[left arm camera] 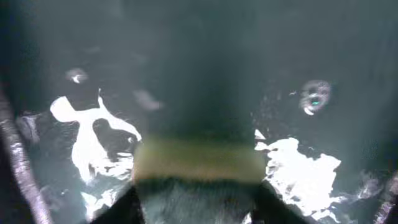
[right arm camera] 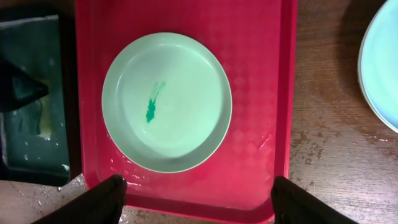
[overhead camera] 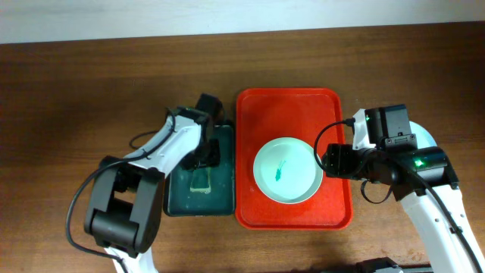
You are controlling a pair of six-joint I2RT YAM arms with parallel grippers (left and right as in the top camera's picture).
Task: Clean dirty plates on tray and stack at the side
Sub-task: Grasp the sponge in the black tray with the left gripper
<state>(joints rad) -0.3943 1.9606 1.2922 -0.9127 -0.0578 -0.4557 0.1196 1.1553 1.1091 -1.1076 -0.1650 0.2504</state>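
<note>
One pale mint plate (overhead camera: 286,171) with a teal smear at its centre lies on the red tray (overhead camera: 254,114). It also shows in the right wrist view (right arm camera: 166,102) on the tray (right arm camera: 261,74). My right gripper (overhead camera: 327,161) is open and empty above the tray's right rim, beside the plate; its fingers (right arm camera: 199,193) hang well above the tray. A pale blue plate (overhead camera: 427,136) lies on the table to the right, mostly hidden by the right arm; its edge shows in the right wrist view (right arm camera: 382,68). My left gripper (left arm camera: 198,193) is closing on a sponge (left arm camera: 199,158).
A dark green tray (overhead camera: 220,201) lies just left of the red tray, wet, with the yellow-topped sponge (overhead camera: 201,182) and my left gripper (overhead camera: 206,155) in it. Its wet floor (left arm camera: 217,56) fills the left wrist view. Brown wooden table (overhead camera: 76,98) all round.
</note>
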